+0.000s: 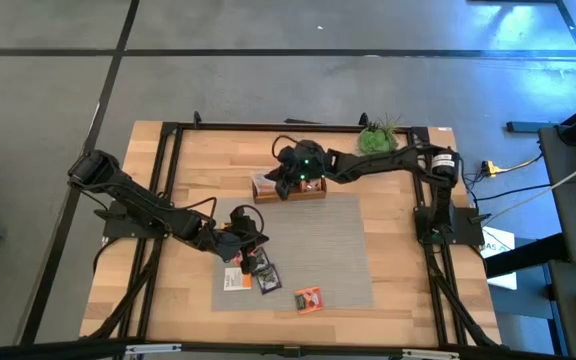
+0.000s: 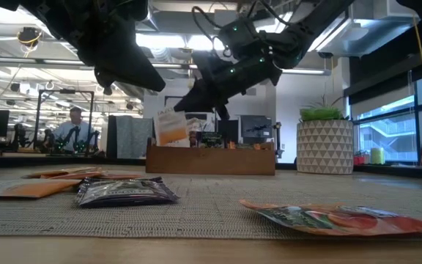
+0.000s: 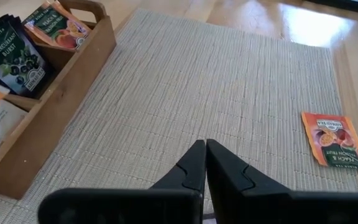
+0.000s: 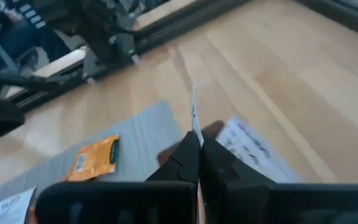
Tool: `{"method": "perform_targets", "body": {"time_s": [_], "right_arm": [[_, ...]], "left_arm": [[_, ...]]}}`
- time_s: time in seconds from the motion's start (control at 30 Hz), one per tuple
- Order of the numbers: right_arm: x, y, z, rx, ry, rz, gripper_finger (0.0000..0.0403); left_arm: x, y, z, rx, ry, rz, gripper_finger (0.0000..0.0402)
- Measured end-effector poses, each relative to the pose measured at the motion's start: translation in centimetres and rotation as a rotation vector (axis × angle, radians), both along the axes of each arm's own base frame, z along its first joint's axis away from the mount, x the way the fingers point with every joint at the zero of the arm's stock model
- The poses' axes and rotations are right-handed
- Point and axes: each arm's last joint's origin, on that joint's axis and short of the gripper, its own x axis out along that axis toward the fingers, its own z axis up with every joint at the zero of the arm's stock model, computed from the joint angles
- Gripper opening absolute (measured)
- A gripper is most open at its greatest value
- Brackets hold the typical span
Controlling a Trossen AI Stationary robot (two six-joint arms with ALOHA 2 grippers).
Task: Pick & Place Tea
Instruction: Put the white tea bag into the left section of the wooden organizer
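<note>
High view: tea sachets (image 1: 258, 272) lay loose on grey mat (image 1: 298, 250), one orange sachet (image 1: 308, 298) apart near mat edge; others stood in wooden tray (image 1: 288, 188). Left claw (image 1: 243, 228) hovered w/ fingers pressed together, empty. Right claw (image 1: 286, 182) over tray pinched a thin white-edged sachet (image 4: 194, 115).

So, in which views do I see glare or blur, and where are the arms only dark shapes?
Left wrist view: sharp, with bright glare on the bare wood beyond the mat. Right wrist view: soft blur throughout; the orange sachet has no readable print. Low view: both arms are dark silhouettes against bright ceiling lights, and the near sachet is slightly soft. High view: even light, bluish at the top right.
</note>
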Motion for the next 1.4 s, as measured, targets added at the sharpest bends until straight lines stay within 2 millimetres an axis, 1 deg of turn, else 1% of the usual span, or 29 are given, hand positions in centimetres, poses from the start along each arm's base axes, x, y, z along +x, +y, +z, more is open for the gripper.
{"method": "perform_targets", "body": {"time_s": [0.3,0.47,0.57,0.63,0.8,1.0,1.3,1.4], "right_arm": [[0.3,0.7,-0.7,-0.109,0.033,-0.027,0.0004],[0.6,1.6,-1.2,-0.111,0.045,-0.002,0.0004],[0.9,2.4,-1.6,-0.145,0.051,0.028,0.0004],[1.0,2.9,-1.6,-0.188,0.053,0.047,0.0004],[1.1,3.7,-1.6,-0.333,0.086,-0.010,0.0006],[1.2,3.9,-1.6,-0.350,0.088,-0.025,0.0023],[1.1,3.8,-1.7,-0.349,0.107,-0.021,0.0027],[1.0,3.5,-1.7,-0.347,0.108,-0.026,0.0036]], "left_arm": [[0.0,0.0,0.0,-0.007,0.000,0.002,0.0011],[0.0,0.0,0.0,-0.007,0.001,0.003,0.0013],[0.0,0.0,0.0,-0.005,0.005,0.002,0.0012],[0.0,0.0,0.0,-0.005,0.005,0.002,0.0011],[0.0,0.0,0.0,-0.005,0.005,0.002,0.0012],[0.0,0.0,0.0,-0.005,0.005,0.002,0.0011],[0.0,0.0,0.0,0.002,0.007,-0.002,0.0012],[0.0,0.0,0.0,0.002,0.007,-0.002,0.0010]]}}
